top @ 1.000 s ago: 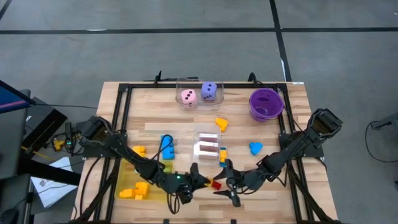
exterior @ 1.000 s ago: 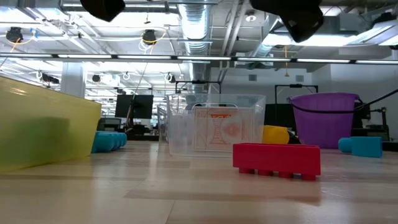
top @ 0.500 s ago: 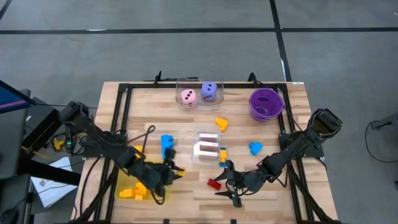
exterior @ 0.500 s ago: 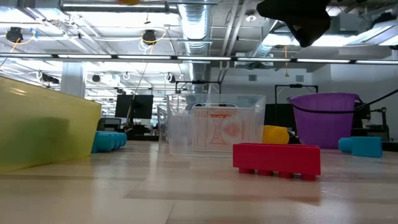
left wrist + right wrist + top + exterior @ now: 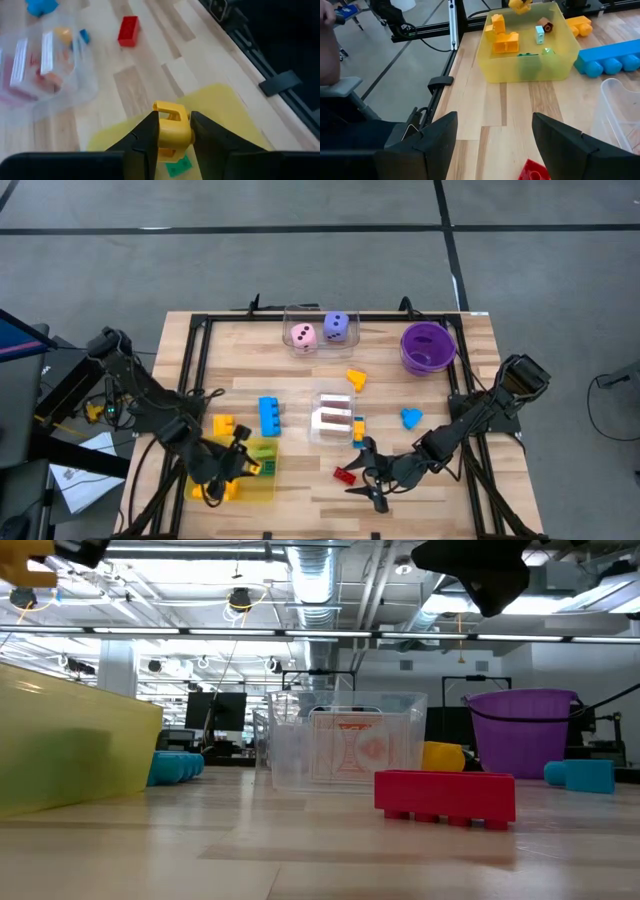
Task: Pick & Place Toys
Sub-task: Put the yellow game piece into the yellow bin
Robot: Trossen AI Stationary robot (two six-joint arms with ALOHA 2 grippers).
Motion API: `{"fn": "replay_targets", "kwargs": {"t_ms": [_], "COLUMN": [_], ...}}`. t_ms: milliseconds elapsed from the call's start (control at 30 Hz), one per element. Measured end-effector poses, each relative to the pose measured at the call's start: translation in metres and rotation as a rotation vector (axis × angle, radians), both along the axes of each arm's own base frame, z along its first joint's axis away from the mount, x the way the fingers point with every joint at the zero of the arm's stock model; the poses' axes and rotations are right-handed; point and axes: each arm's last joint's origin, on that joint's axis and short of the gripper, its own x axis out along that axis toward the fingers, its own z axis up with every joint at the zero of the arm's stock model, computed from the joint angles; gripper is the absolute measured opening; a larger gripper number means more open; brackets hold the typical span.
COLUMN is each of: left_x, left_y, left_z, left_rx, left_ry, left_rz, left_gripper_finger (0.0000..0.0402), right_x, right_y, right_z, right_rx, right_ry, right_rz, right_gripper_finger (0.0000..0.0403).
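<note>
A yellow brick is clamped between the left gripper jaws, which stand narrowly apart on either side of it. The left gripper hangs above the yellow tray at the near left of the counter, its arm reaching in from the far left and bent down toward the tray. The right gripper hangs well above the near middle of the counter, jaws about half open and holding nothing; a red brick lies just beside it on its left.

The left wrist view shows the grip itself and a green piece in the tray below the brick. The right wrist view looks into the tray: orange bricks, a small pale piece and a green one lie inside, with the held yellow brick above the tray's rim. The high view alone gives the layout: a blue brick and an orange brick just beyond the tray, a clear box of cards mid-counter, pink and purple dice at the far edge, and a purple bowl at the far right. The low view shows the red brick resting flat on the counter.
</note>
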Motion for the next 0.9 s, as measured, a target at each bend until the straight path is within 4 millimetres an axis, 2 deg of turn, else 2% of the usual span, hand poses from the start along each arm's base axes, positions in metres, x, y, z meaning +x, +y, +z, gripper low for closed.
{"fn": "replay_targets", "kwargs": {"t_ms": [333,467,700,900], "left_x": [-0.040,-0.054,-0.059,-0.062], "left_y": [0.009,0.008,0.008,0.008], "left_z": [-0.010,-0.022,-0.030,-0.047], "left_rx": [-0.231,-0.238,-0.289,-0.383], "left_ry": [0.055,0.082,0.097,0.228], "left_rz": [0.127,0.125,0.192,0.236], "left_gripper_finger": [0.0094,0.0095,0.0095,0.0095], "right_x": [0.000,0.000,0.000,-0.001], "right_y": [0.000,0.000,0.000,0.000], "right_z": [0.000,0.000,-0.001,-0.001], "right_rx": [-0.004,-0.004,-0.003,0.002], "right_ry": [0.005,0.005,0.005,0.015], "right_rz": [0.000,0.000,0.001,0.022], "right_gripper_finger": [0.0249,0.0249,0.0249,0.0249]}}
